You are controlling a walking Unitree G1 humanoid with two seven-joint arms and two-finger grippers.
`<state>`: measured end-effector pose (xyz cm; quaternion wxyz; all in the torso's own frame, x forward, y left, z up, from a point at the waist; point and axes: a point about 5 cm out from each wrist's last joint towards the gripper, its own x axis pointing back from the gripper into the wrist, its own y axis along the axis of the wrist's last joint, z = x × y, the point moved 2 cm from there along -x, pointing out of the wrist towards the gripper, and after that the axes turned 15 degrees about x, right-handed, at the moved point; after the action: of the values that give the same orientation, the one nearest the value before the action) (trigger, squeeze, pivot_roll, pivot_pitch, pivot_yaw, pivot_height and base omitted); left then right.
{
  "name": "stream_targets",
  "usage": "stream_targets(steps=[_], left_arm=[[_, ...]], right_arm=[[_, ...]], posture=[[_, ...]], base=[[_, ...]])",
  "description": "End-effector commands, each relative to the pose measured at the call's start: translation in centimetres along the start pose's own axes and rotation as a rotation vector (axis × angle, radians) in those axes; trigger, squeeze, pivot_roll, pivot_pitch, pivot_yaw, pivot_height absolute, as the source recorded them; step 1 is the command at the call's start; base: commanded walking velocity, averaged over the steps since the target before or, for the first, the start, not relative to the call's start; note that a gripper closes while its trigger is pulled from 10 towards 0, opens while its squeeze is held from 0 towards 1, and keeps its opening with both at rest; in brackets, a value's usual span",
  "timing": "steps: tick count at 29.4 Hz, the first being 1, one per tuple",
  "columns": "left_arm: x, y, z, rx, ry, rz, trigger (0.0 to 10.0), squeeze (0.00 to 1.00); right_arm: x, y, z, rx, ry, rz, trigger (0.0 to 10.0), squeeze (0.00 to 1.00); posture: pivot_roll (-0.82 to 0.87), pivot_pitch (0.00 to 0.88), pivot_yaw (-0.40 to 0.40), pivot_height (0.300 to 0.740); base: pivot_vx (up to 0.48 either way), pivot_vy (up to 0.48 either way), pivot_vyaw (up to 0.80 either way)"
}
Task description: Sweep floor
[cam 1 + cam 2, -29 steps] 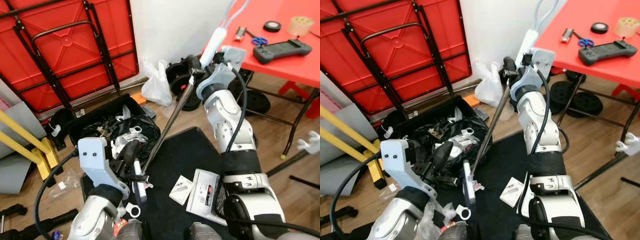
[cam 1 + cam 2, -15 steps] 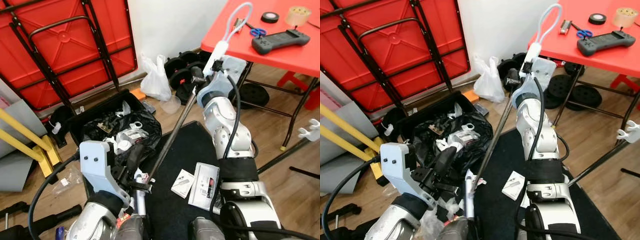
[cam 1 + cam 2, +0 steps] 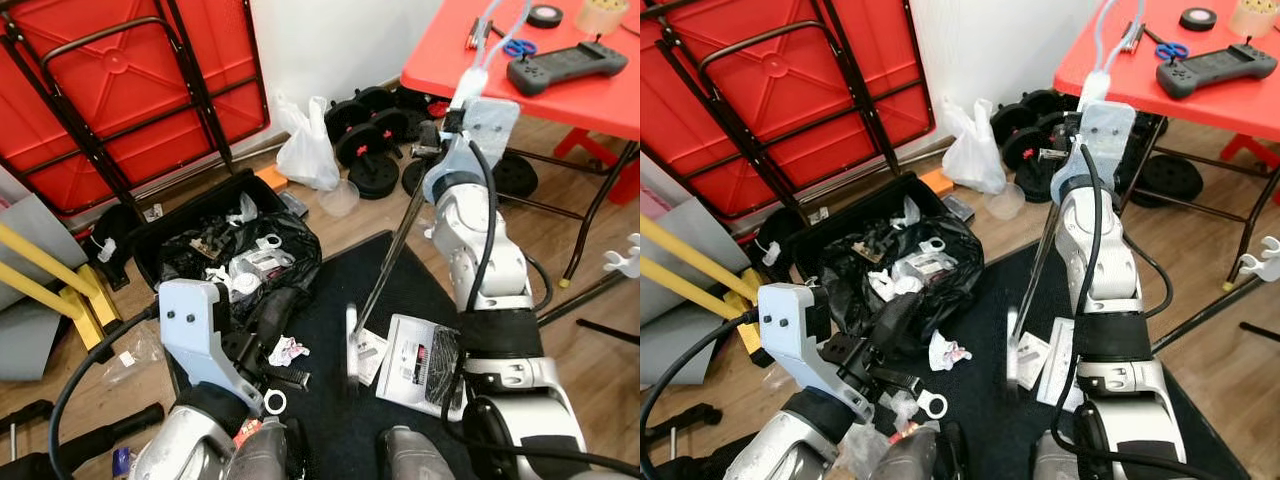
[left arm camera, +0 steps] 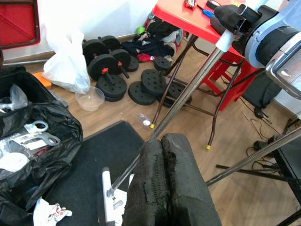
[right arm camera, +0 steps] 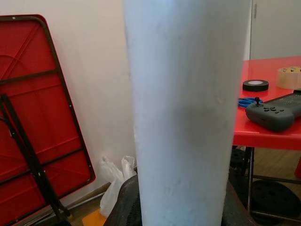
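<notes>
Nearest, at 7 o'clock, the left gripper [image 4: 165, 188] hangs low over the black mat [image 3: 330, 300]; its jaws are pressed together with nothing between them. Just beyond them at 6 o'clock, a crumpled scrap of white-and-red paper [image 3: 283, 350] lies on the mat, with a small white ring [image 3: 274, 402] and a dark comb-like piece [image 3: 287, 378] close by.

At the centre, the broom's blurred head [image 3: 351, 345] touches the mat beside a small white card [image 3: 368, 345] and a printed leaflet [image 3: 415, 352]. Its metal broom handle [image 3: 395, 245] slants up toward 1 o'clock, where the right gripper [image 3: 428, 152] has its jaws closed around the pale grip [image 5: 186, 108].

At 10 o'clock a black bin [image 3: 190, 215] lined with a black bag [image 3: 290, 262] holds white scraps and metal wrenches. Yellow bars [image 3: 45, 280] lie at 9 o'clock.

Further off, at 12 o'clock, a white plastic bag [image 3: 305, 150], a clear bowl [image 3: 341, 198] and black dumbbell weights [image 3: 375, 135] sit on the wooden floor [image 3: 575, 340] by the wall. A folded red table [image 3: 110, 90] leans at 11 o'clock. At 2 o'clock the red counter [image 3: 540, 100] carries a dark game controller [image 3: 564, 70], blue scissors [image 3: 517, 47], a black tape roll [image 3: 545, 14] and a clear tape roll [image 3: 600, 16].
</notes>
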<state>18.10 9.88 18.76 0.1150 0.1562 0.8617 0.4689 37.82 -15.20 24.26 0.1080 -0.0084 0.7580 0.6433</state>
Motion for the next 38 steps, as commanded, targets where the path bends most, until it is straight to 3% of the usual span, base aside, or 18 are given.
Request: stream_targets(steps=[1,13,14,21,29,38], left_arm=[[0.2,-0.1,0.0,0.002,0.005,0.014,10.0,0.00],[0.4,0.1,-0.2,0.010,0.003,0.018,10.0,0.00],[0.5,0.2,-0.3,0.011,0.003,0.021,10.0,0.00],[0.6,0.2,-0.3,0.013,0.003,0.023,10.0,0.00],[0.5,0.3,-0.3,0.020,0.004,0.023,10.0,0.00],[0.4,0.3,-0.3,0.029,0.007,0.023,10.0,0.00]], right_arm=[[0.0,1.2,0.1,0.002,-0.005,-0.055,10.0,0.00],[-0.8,1.4,-0.8,-0.055,-0.034,-0.079,10.0,0.00],[-0.8,1.4,-0.5,-0.136,-0.022,-0.077,10.0,0.00],[-0.7,1.4,0.1,-0.198,0.001,-0.075,10.0,0.00],[-0.3,-1.7,0.7,-0.037,0.031,0.083,10.0,0.00],[-0.6,-2.2,-1.4,0.053,-0.049,0.135,10.0,0.00]], posture=[[-0.09,0.282,0.037,0.740],[-0.09,0.293,0.042,0.740],[-0.08,0.296,0.045,0.740],[-0.08,0.298,0.045,0.740],[-0.09,0.304,0.040,0.740],[-0.09,0.300,0.039,0.740]], base=[[0.000,0.000,0.00],[0.000,0.000,0.00],[0.000,0.000,0.00],[0.000,0.000,0.00],[0.000,0.000,0.00],[0.000,0.000,0.00]])
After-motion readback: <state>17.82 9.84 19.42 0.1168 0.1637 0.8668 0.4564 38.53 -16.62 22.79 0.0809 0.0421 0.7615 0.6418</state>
